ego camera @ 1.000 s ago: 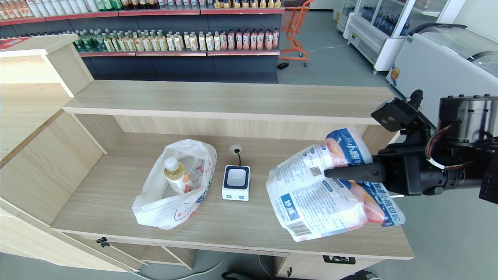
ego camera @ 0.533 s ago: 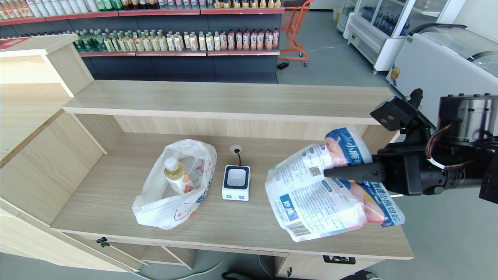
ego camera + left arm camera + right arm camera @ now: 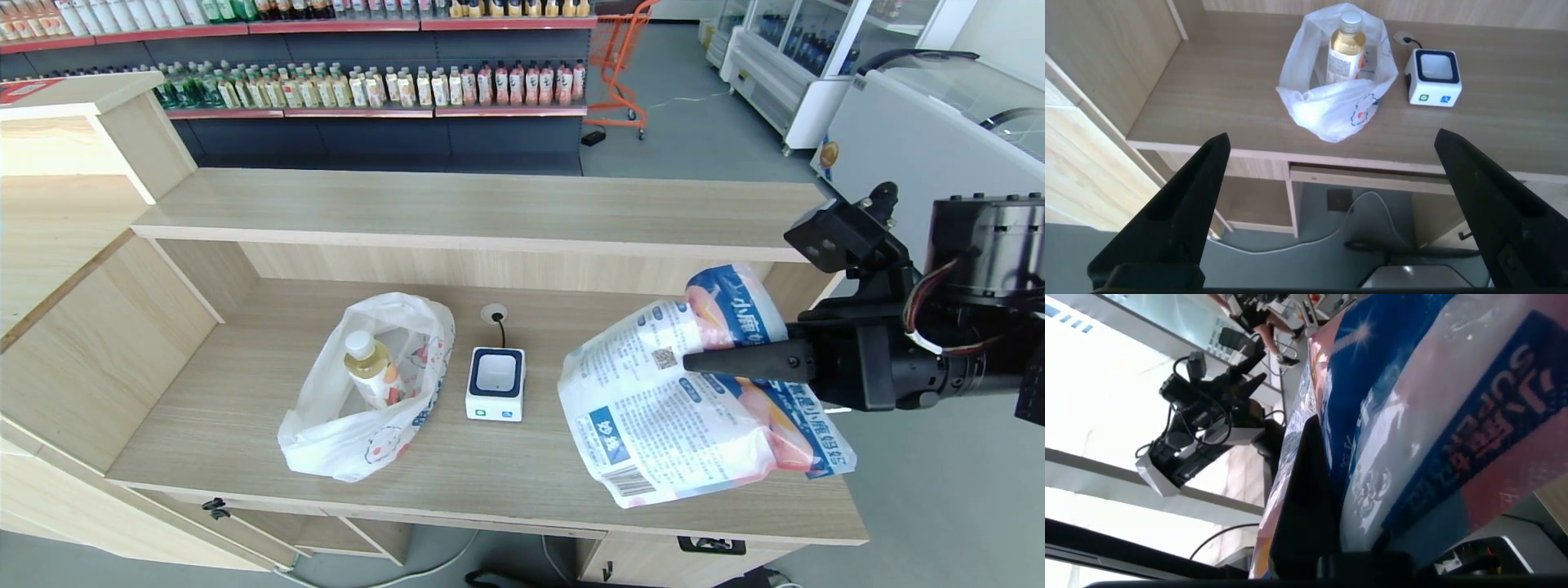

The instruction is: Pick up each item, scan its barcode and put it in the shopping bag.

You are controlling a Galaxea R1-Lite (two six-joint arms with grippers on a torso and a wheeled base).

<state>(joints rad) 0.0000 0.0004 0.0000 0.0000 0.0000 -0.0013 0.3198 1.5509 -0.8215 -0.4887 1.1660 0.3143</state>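
My right gripper is shut on a large white, blue and pink packet of dental floss picks, holding it above the right end of the counter with its barcode facing up near the lower corner. The same packet presses against the gripper's dark finger in the right wrist view. A white barcode scanner sits mid-counter, left of the packet. The white shopping bag lies left of the scanner with a yellow drink bottle inside. My left gripper hangs open off the counter's front edge, above the floor, with the shopping bag beyond it.
The wooden counter has a raised back ledge and a side wall on the left. A cable runs from the scanner into a grommet. Shelves of bottles and freezers stand behind.
The right arm with the packet has barely moved. Bag, bottle and scanner have not moved.
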